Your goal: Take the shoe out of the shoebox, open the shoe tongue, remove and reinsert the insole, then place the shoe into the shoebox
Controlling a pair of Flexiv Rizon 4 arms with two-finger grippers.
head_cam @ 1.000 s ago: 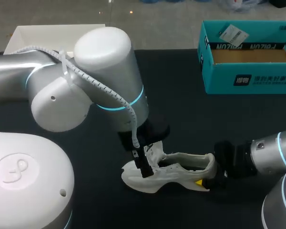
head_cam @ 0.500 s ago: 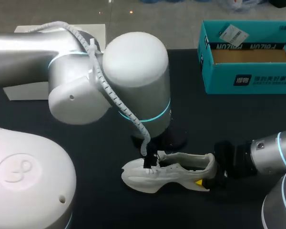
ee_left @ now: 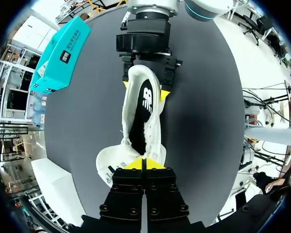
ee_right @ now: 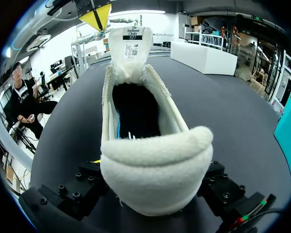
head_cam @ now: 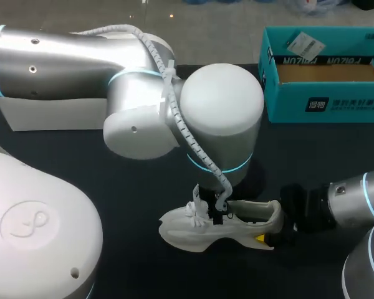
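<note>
White shoe [head_cam: 193, 235], heel sides under right pincer [ee_left: 144, 91], left pincer [ee_left: 143, 164] shut and empty near tongue.

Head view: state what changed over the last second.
The left arm swung rightward, carrying the left gripper from the toe end of the shoe toward its middle, where it now is shut and empty near the tongue. The right gripper stayed clamped on the heel; shoe and shoebox did not move.

black table [head_cam: 137, 202] w/ shoe [head_cam: 193, 235], teal shoebox [head_cam: 324, 103] & white box [head_cam: 50, 115].
</note>
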